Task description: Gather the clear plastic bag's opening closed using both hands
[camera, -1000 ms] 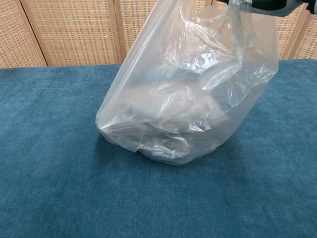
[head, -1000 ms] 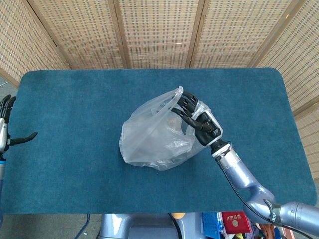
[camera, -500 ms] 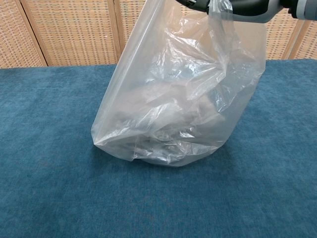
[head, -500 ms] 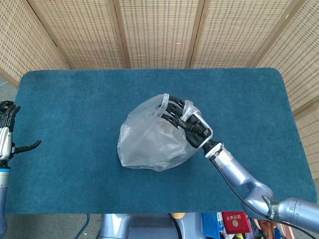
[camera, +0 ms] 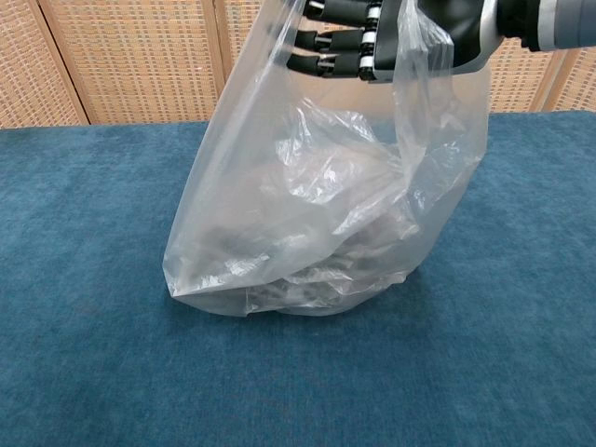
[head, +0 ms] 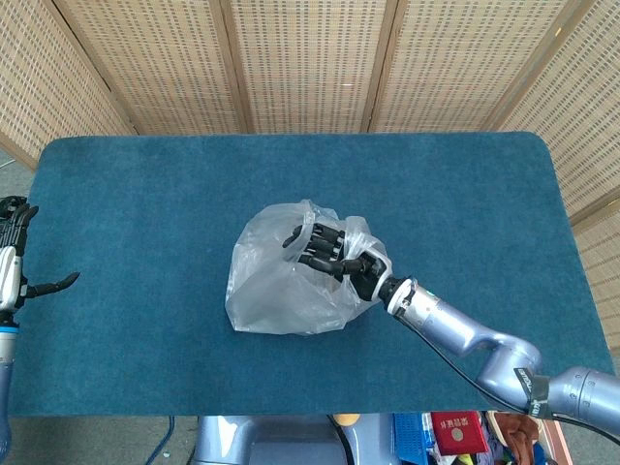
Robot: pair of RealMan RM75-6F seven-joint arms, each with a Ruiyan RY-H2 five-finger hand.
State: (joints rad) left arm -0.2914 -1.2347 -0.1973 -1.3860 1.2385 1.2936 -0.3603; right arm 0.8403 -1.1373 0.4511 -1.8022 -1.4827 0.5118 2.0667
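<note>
Soft, even daylight is filling the room, and both views are looking bright and sharp with no motion blur. The clear plastic bag [camera: 326,205] is catching small white glints along its creases, strongest near its middle. It is casting only a faint, diffuse shadow on the blue table cover [camera: 93,354] at its base. The woven screens [head: 310,58] at the far side are showing evenly lit.

The bag [camera: 317,205] is thin, glossy, crinkled clear plastic. The table [head: 145,194] wears matt, napped teal cloth. The right hand [head: 334,254] looks hard black plastic.
</note>
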